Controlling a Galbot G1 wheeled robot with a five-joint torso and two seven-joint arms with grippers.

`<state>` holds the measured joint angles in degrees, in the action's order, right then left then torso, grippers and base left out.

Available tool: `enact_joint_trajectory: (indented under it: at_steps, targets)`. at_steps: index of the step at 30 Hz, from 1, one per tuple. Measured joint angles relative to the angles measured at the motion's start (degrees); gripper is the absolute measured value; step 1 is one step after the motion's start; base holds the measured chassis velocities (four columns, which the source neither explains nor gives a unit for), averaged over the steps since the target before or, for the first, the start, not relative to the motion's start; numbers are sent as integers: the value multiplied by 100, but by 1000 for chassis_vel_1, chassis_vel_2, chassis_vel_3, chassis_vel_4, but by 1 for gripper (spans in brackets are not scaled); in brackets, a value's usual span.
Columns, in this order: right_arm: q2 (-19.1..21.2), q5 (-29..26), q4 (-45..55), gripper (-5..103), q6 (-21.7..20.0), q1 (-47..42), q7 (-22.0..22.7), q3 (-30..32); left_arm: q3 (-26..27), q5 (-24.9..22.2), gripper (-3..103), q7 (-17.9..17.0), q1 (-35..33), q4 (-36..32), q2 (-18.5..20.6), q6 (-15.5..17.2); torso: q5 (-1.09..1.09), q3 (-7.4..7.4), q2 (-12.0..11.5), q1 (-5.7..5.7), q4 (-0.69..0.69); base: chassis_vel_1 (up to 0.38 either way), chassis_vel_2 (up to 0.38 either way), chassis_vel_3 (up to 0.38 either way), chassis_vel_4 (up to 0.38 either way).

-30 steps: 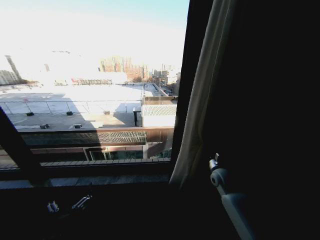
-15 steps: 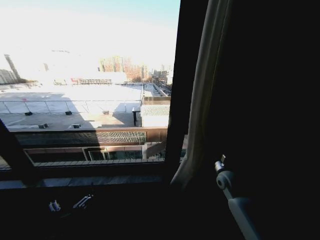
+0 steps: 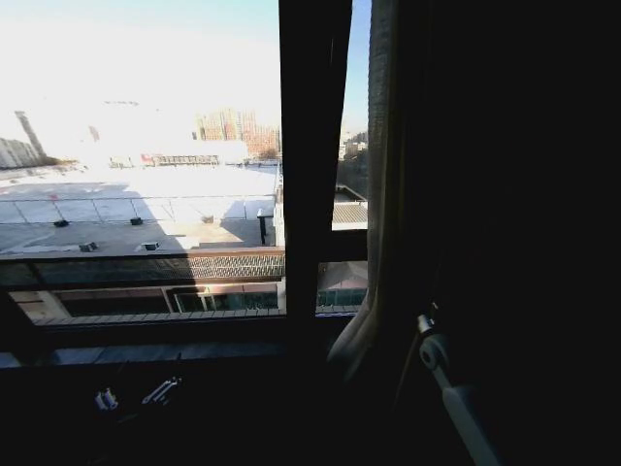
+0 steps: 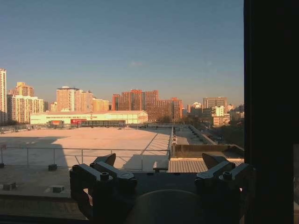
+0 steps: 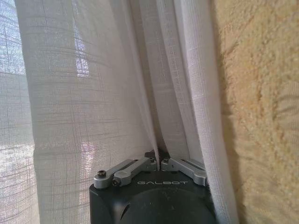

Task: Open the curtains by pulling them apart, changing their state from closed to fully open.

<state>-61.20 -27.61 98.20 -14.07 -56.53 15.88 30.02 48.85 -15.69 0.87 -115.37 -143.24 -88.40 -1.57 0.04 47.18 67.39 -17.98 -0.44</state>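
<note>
The sheer white curtain point(image 3: 380, 194) hangs bunched in narrow pleats at the right of the window. In the right wrist view its woven folds point(image 5: 93, 93) are close up, and my right gripper point(image 5: 160, 161) is shut on a pleat where the fingers meet. My right arm point(image 3: 454, 400) reaches up into the dark beside that panel. My left gripper point(image 4: 159, 163) stands open with nothing between its fingers, facing the bare glass and the city beyond. It sits low at the left point(image 3: 136, 396), under the sill.
A black window frame bar point(image 3: 310, 146) stands upright just left of the curtain and also shows as a frame bar point(image 4: 268, 112) by the left gripper. An opaque beige-tan drape point(image 5: 261, 116) hangs against the sheer panel. The dark sill point(image 3: 146, 354) runs below the glass.
The black bar now sits further left. A strip of glass shows between bar and curtain.
</note>
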Motion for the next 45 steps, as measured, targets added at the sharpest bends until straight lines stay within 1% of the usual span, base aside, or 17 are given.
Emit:
enact_joint_trajectory:
  at_steps: [5, 8, 12, 19, 21, 23, 26, 31, 33, 34, 35, 37, 39, 40, 42, 43, 45]
  targets:
    - [16, -80, -357, 0, -134, 69, 398, 313, -21, -5, 100, -8, 23, 0, 4, 6, -11, 0, 1, -1, 3, 26, 18, -13, -11]
    - [82, -163, -623, 0, -228, 140, 932, 520, -54, -6, 100, -10, 43, 0, -11, 8, -7, -1, 1, -1, 1, 35, 34, -27, -28]
    - [132, -167, -702, 0, -253, 161, 1206, 599, -70, -7, 100, -9, 52, 0, -15, 10, -1, 0, 1, 0, 0, 0, 0, 0, 0]
    - [159, -193, -235, -1, -286, -73, 1048, 535, -68, -13, 100, -8, 57, 0, -12, 8, 2, 2, -1, -1, -1, 0, 0, 0, 0]
    - [254, -194, 512, 15, -334, -506, 669, 406, -51, -32, 100, -8, 81, 0, -13, 0, -2, 2, -1, -1, 0, 0, 0, 0, 0]
    - [289, -195, 723, 15, -367, -651, 548, 372, -39, -43, 100, -8, 94, 0, -14, 0, -2, 2, -1, -1, -1, 0, 0, 0, 0]
    - [426, -228, 1682, 31, -449, -1318, 223, 231, -5, -138, 100, -9, 149, 0, 3, 15, -1, 1, -1, 0, -1, 0, 0, 0, 0]
    - [507, -507, 2644, 41, -658, -1863, 169, 219, 21, -211, 100, -9, 205, 0, 28, 62, -4, 1, -1, 0, -1, 0, 0, 0, 0]
    - [534, -574, 3180, 52, -755, -2245, 133, 248, 57, -296, 100, -13, 262, 0, 51, 121, -5, 1, -1, 0, 0, 0, 0, 0, 0]
    - [534, -567, 3253, 52, -757, -2317, 127, 254, 65, -313, 100, -13, 273, 0, 57, 136, -5, 0, -1, 0, 0, 0, 0, 0, 0]
    - [516, -480, 3515, 63, -757, -2651, 99, 268, 105, -413, 100, -16, 322, 0, 80, 213, -5, 0, 0, 0, 0, 0, 0, 0, 0]
    - [500, -438, 3586, 63, -750, -2763, 81, 267, 123, -449, 100, -23, 337, 0, 88, 234, -5, 0, 0, 0, 0, 0, 0, 0, 0]
    - [415, -164, 3736, 74, -676, -3122, -12, 268, 173, -551, 100, -28, 375, 0, 131, 310, -3, 0, 0, 0, -1, 0, 0, 0, 0]
    - [415, -164, 3736, 74, -676, -3122, -12, 268, 173, -551, 100, -28, 375, 0, 131, 310, -3, 0, 0, 0, -1, 0, 0, 0, 0]
    - [242, 274, 3861, 85, -502, -3431, -49, 260, 238, -655, 100, -34, 431, 0, 245, 445, -2, 0, 0, 0, 0, 0, 0, 0, 0]
    - [242, 274, 3861, 85, -502, -3431, -49, 260, 238, -655, 100, -34, 431, 0, 245, 445, -2, 0, 0, 0, 0, 0, 0, 0, 0]
    - [161, 349, 3954, 96, -467, -3531, -33, 272, 257, -699, 100, -49, 464, 0, 318, 541, -3, 0, 0, 0, 0, 0, 0, 0, 0]
